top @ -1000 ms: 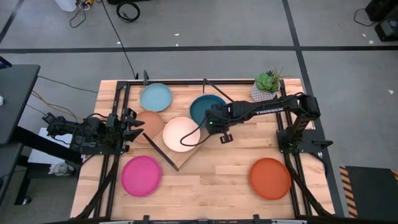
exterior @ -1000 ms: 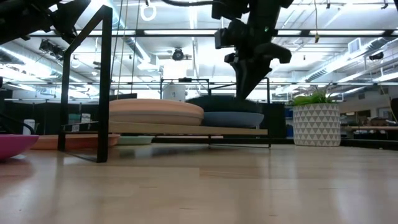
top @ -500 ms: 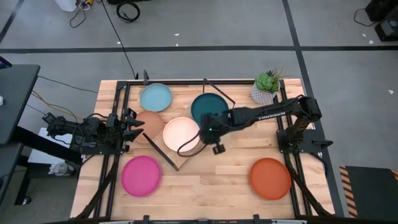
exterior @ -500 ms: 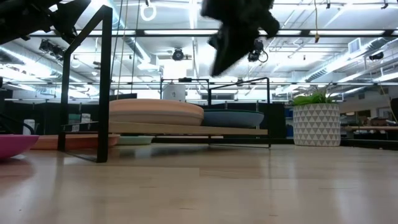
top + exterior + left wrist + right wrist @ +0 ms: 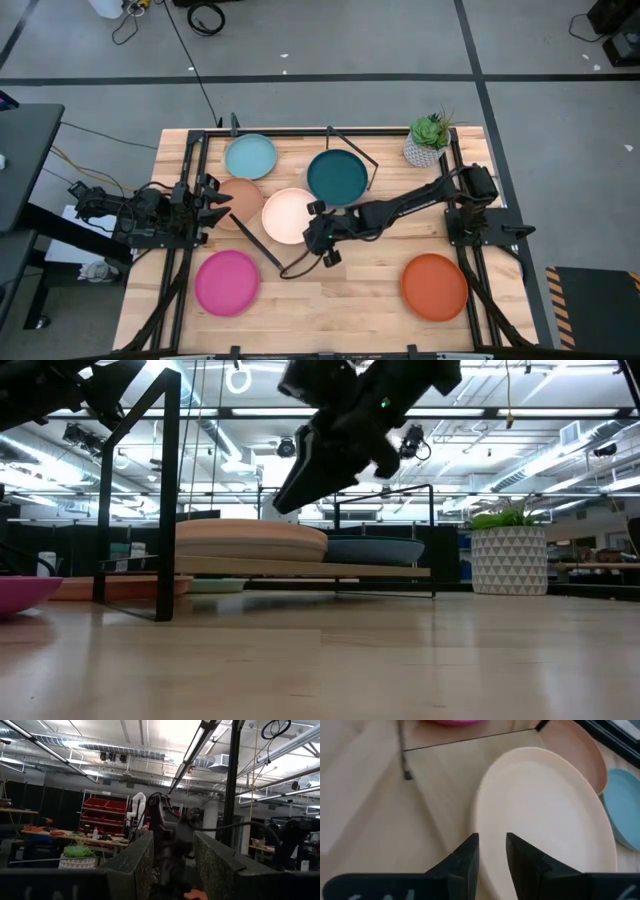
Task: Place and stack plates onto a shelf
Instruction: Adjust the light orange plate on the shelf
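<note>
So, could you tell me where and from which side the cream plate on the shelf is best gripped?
Probably by its thin raised rim, on the edge facing the right gripper. The cream plate lies flat on the shelf, with the tan plate close on its far side, so only the rim offers a pinch. In the right wrist view the jaws stand slightly apart, already lined up with that near edge.

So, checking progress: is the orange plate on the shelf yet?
No, the orange plate lies on the tabletop near the right arm's base, far from the shelf.
</note>
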